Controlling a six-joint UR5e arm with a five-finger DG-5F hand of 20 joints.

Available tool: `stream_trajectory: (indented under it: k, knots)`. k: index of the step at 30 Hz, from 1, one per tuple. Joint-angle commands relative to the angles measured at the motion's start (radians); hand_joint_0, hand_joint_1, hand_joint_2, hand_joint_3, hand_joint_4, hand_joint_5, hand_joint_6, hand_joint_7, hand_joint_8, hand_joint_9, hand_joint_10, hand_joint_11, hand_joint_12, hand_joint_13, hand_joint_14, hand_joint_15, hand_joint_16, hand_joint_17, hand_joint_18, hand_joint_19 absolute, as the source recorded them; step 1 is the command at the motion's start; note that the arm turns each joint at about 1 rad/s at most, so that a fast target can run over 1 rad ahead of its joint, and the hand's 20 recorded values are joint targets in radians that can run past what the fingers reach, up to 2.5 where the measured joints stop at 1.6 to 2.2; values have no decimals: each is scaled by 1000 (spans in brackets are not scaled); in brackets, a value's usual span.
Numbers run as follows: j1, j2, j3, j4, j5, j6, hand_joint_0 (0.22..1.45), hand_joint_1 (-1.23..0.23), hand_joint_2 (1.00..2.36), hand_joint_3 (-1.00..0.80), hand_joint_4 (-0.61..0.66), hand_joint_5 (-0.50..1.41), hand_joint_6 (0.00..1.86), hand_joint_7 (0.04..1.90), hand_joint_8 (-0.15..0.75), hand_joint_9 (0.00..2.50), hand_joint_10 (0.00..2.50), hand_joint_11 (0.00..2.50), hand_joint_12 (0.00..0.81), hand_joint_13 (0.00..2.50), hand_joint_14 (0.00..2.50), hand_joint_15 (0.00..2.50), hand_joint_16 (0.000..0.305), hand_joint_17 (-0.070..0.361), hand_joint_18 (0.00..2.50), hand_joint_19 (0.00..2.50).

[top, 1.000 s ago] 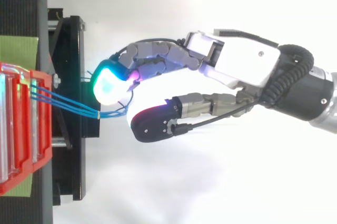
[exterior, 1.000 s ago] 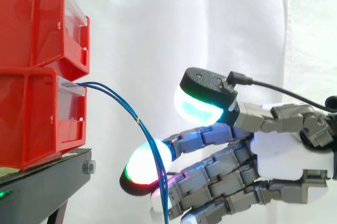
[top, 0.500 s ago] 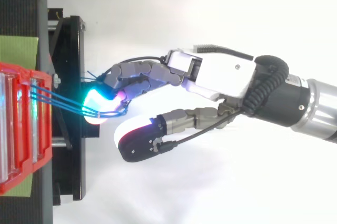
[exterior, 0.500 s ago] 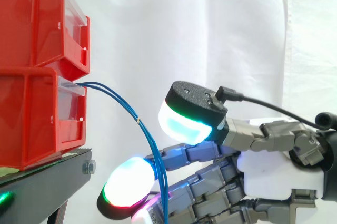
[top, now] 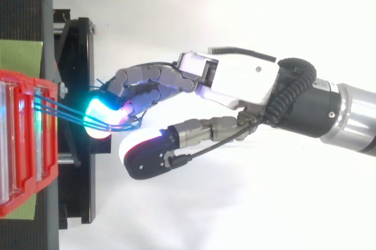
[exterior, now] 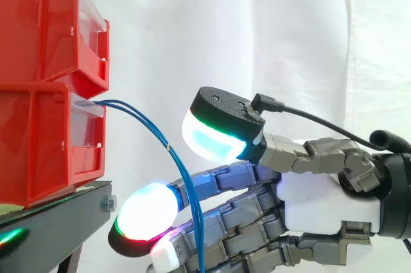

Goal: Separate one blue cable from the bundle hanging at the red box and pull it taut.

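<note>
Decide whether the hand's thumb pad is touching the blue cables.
Apart. The side view shows white curtain between the thumb pad and the blue cables.

No readable text, label or number is showing on the red bins [exterior: 38, 144], black stand [exterior: 51, 234] or robot hand [exterior: 321, 202].

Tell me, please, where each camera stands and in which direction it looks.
Side view: it stands beside the work at about its height and looks level across at the red bins on the black stand, before the white curtain; the hand enters from the right.
Top view: it sits above the work and looks down on the bins and stand; the hand and the arm come in from the right edge.
Shared: both show the hand at the blue cables that come out of the lower bin.
</note>
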Motion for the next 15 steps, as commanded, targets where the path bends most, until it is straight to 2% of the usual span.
stream_trajectory:
  k: [1, 6, 9, 15]
  knots:
    - [-10, -1, 0, -1, -6, 12, 593, -511, 1004, -470, 292, -144, 503, 1024, 300, 720, 14, 466, 289, 547, 13, 280, 37, 84, 511, 413]
    - [-27, 1, 0, -1, -40, 26, 606, -527, 1006, -441, 267, -135, 503, 1078, 298, 732, 17, 478, 288, 555, 11, 280, 37, 83, 514, 410]
    - [-30, 1, 0, 0, -58, 33, 611, -546, 1007, -430, 263, -134, 503, 1100, 298, 731, 17, 475, 288, 556, 11, 284, 37, 82, 514, 406]
    - [-42, 1, 0, 0, -107, 93, 613, -578, 1006, -435, 238, -130, 503, 1150, 299, 735, 15, 482, 288, 567, 12, 283, 36, 82, 513, 405]
